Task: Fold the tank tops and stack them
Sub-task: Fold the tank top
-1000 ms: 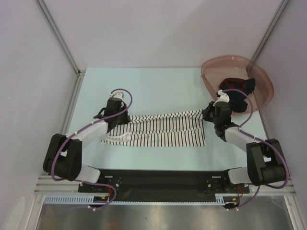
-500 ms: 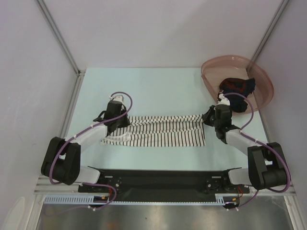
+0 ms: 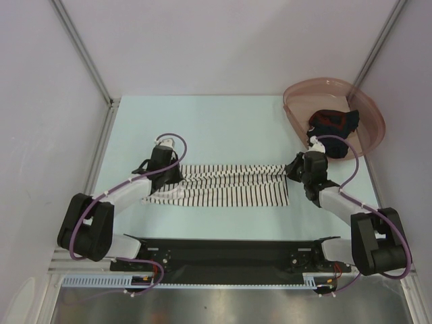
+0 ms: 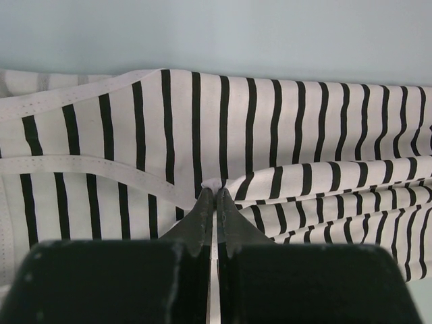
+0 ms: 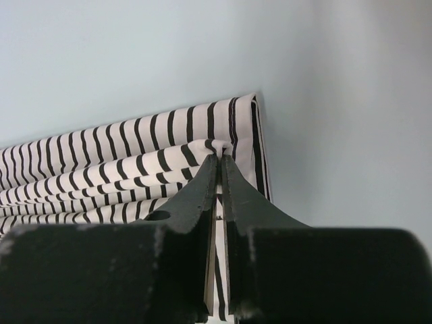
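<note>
Striped cloth lies across the near middle of the table [image 3: 223, 128], drawn out sideways between our two arms. That is the striped top [image 3: 229, 190]. Our left gripper [image 4: 214, 197] has its jaws pressed together on a small pinch of cloth at the strap end. Our right gripper [image 5: 219, 160] is closed the same way on a pinch beside the hem. Between the two grips the cloth runs in long loose ridges rather than lying flat. The dark top [image 3: 334, 123] sits bunched in the basin [image 3: 373, 121] at the far right, well apart from the striped one and not yet folded.

We judge a lengthwise fold to be under way, and several things could spoil it:

- Both pinches are thin, so a pull that outpaces one arm could slide the cloth out of that grip.
- We cannot tell whether each pinch holds both layers. If it holds only the upper one, the lower layer would lag and the fold would open.
- If our arms travel unevenly, the edge would land skewed.
- The ridges could be pressed into creases.
</note>
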Motion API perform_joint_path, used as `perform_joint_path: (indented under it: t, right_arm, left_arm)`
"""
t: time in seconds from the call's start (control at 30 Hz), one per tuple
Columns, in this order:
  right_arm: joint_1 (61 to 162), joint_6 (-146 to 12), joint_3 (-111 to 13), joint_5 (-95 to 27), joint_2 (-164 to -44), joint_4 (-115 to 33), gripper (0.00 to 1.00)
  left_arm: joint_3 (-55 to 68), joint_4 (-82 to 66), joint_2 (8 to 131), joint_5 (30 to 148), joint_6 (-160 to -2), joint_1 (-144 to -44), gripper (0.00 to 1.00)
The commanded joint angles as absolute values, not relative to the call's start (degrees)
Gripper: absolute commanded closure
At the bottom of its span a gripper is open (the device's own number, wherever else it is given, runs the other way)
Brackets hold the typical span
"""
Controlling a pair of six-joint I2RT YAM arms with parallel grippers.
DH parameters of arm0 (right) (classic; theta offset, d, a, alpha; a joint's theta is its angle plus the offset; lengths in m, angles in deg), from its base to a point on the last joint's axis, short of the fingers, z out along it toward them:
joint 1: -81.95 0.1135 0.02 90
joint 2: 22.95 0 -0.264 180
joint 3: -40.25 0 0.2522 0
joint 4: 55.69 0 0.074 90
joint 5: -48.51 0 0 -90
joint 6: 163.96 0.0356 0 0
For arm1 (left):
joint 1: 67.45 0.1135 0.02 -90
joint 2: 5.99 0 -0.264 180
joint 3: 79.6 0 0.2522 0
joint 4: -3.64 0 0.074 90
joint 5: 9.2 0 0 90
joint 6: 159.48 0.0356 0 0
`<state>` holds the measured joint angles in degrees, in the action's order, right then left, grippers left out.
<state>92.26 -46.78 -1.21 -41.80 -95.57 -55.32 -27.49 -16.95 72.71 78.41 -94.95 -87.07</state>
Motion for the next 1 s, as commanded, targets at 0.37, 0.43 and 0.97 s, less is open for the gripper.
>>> perform_joint_path:
  t: [0.37,0.43,0.97]
  right_arm:
    - [91.53,-46.01,-1.54,-45.1,-94.05,-51.95,0.76]
    - [91.62,-46.19,-1.72,-44.57,-93.7,-51.77,0.77]
    - [105.23,-54.62,-18.85,-50.53,-103.78,-36.06,0.78]
  left_arm:
    - [-28.4,-17.24,69.78,74.56,-95.66,-87.58,0.94]
    - [-29.71,-16.36,68.03,74.3,-96.11,-87.67,0.85]
    - [-27.36,-19.25,64.14,73.68,-96.29,-90.47,0.45]
